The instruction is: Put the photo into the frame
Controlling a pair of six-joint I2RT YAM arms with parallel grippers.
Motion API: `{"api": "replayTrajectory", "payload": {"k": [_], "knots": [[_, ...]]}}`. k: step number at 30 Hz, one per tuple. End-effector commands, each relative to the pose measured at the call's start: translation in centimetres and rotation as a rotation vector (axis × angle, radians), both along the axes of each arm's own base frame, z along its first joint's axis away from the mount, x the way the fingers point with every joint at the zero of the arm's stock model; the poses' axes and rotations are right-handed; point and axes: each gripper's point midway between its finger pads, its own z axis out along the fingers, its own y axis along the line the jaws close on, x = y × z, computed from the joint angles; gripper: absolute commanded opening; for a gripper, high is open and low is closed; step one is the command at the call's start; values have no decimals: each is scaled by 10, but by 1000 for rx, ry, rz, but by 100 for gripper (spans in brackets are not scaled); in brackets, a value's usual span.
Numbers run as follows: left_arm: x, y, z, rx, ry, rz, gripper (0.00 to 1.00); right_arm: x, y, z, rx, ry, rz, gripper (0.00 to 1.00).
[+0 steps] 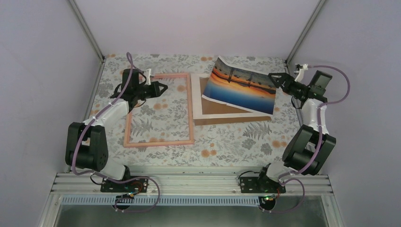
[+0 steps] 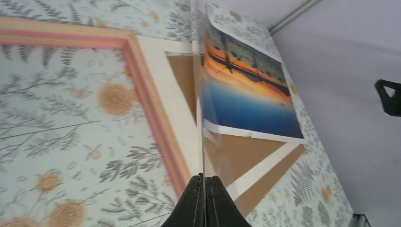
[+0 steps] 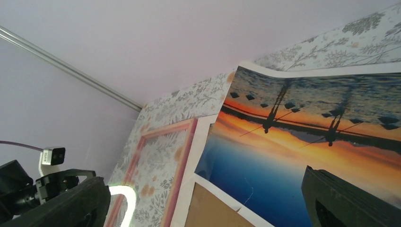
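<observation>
The photo (image 1: 243,87), an orange sunset over blue water, lies skewed across the white mat and the brown backing board, with its far edge curled up. It also shows in the left wrist view (image 2: 250,94) and the right wrist view (image 3: 302,137). The pink frame (image 1: 159,143) lies flat to its left (image 2: 146,80) (image 3: 184,151). My left gripper (image 1: 164,87) hangs over the frame's far part. Its jaws (image 2: 204,179) are shut on a thin clear sheet seen edge-on. My right gripper (image 1: 273,76) hovers at the photo's right edge, open (image 3: 208,208) and holding nothing.
A white mat (image 1: 196,101) and a brown backing board (image 1: 222,108) lie under the photo, beside the frame's right rail. A floral cloth (image 1: 236,142) covers the table. Grey walls close in the back and both sides.
</observation>
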Motion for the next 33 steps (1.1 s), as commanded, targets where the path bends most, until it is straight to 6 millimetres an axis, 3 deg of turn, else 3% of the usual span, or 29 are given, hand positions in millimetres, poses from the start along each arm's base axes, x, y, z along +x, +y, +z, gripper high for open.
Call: {"api": "replayTrajectory", "payload": {"k": [1, 14, 18, 23, 28, 33], "knots": [[13, 24, -10, 34, -61, 63, 2, -3, 12, 5, -27, -33, 16, 100], [31, 76, -51, 38, -3, 213, 2, -13, 36, -16, -25, -5, 61, 100], [32, 86, -61, 36, 16, 237, 2, -14, 45, -20, -21, -1, 88, 100], [34, 85, -70, 23, 39, 214, 2, -15, 64, -27, -21, 11, 135, 100], [31, 79, -90, 12, 110, 163, 2, -24, 107, -39, -35, 13, 235, 97], [26, 79, -105, -9, 165, 125, 3, -37, 162, -67, -76, 47, 372, 92]]}}
